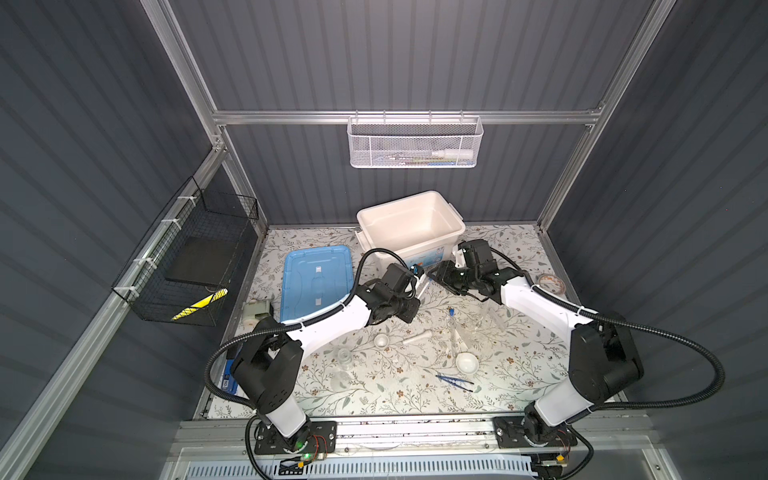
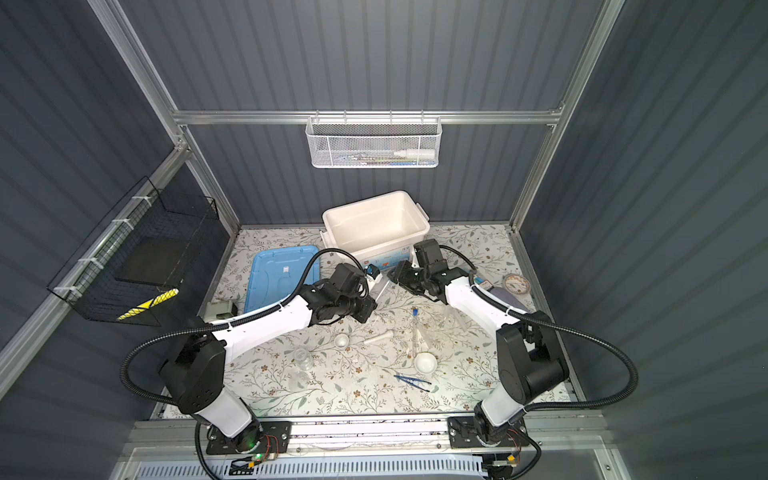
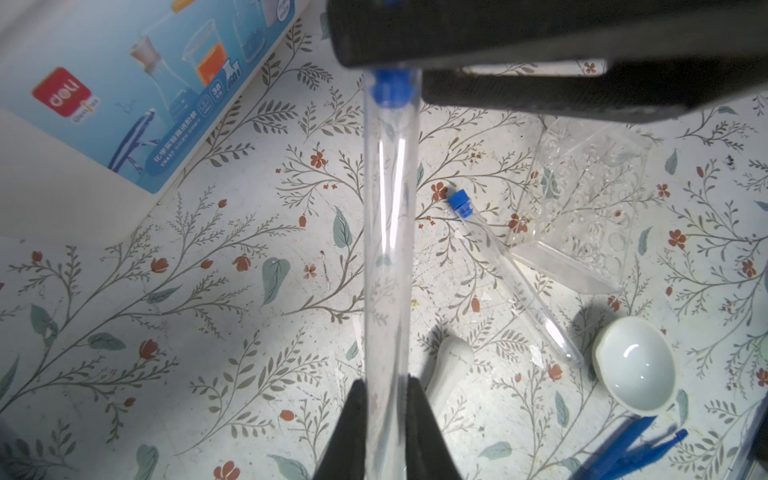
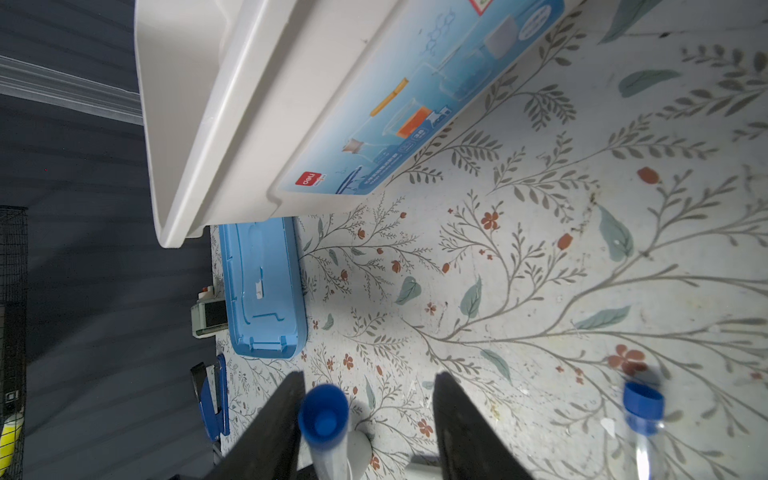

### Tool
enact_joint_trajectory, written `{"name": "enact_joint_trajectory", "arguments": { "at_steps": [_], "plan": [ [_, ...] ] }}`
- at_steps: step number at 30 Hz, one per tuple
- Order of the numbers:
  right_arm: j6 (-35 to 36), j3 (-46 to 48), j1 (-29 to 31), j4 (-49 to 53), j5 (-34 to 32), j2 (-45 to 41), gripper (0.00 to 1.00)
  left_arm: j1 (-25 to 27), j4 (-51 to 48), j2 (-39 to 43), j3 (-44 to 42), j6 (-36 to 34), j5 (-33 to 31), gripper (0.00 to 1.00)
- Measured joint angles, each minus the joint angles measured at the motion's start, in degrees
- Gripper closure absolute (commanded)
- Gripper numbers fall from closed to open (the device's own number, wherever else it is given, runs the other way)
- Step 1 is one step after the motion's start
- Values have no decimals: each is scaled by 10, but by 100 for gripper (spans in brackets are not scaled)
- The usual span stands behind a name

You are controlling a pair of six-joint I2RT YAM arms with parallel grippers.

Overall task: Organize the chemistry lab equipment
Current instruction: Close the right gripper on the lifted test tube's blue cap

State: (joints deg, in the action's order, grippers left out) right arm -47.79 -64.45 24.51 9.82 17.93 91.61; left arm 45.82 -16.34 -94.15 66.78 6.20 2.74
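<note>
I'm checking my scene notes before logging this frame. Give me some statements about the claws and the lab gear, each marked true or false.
1. The left claw grips a blue-capped tube. True.
2. The right claw is clamped tight on that tube's cap. False: its jaws stand apart around the cap.
3. The tweezers lie in the white bin. False: the bin looks empty; they lie on the table.
4. A second tube lies beside the clear rack. True.

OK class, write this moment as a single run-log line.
left hand: shut on held tube | right hand: open, jaws flanking its blue cap | second tube: lying on table beside clear rack | stage: likely handover
</note>
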Motion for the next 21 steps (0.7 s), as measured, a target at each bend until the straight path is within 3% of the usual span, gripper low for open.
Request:
{"name": "enact_joint_trajectory", "arguments": {
  "at_steps": [21],
  "plan": [
    [-16,-3,0,-30,39,8,67,3,11,1,-6,0,3,84]
  ]
}}
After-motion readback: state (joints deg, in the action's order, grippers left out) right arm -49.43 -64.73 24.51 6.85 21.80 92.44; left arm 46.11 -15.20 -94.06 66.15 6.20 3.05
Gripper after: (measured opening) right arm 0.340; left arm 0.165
